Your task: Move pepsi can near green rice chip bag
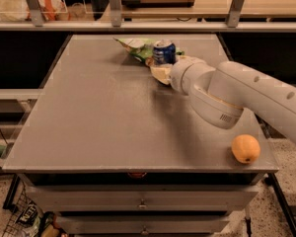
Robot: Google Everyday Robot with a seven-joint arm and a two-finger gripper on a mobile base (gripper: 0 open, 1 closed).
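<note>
The pepsi can (164, 52) is a small dark blue can with a silver top and a pale label patch, standing upright on the grey counter (89, 122); the green rice chip bag (136, 47) is a light green, crinkled, flattish packet with white markings, wider than the can. The claw (160, 73), cream-coloured at the end of the white arm (246, 95), sits low over the far part of the counter; it seems to touch the can's lower side, but whether it clasps the can or is free of it cannot be told from this angle. The can stands just beyond the claw, touching or overlapping the bag; the bag spreads beyond the claw, behind and beside the can; an orange (245, 148) lies well apart from the claw, back along the arm near the counter's front edge.
</note>
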